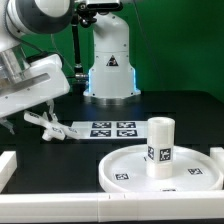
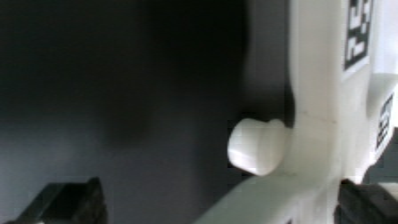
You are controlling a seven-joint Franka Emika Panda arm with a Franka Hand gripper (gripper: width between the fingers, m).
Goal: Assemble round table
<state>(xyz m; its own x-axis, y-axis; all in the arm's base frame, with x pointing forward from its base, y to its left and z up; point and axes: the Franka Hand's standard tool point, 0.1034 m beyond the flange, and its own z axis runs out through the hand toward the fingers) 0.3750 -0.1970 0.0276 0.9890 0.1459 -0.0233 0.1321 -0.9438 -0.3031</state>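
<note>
Rimmed disc (image 1: 135, 160) on black tabletop (image 1: 50, 160), green backdrop (image 1: 180, 40)

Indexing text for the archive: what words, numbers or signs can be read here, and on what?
No readable words or numbers.
On the robot base, a triangle sign: symbol too small to read.
The square tags on the marker board, cylinder leg and round disc: black-white patterns, no text.

White tagged leg (image 1: 160, 146) stands upright on round disc (image 1: 126, 161).
</note>
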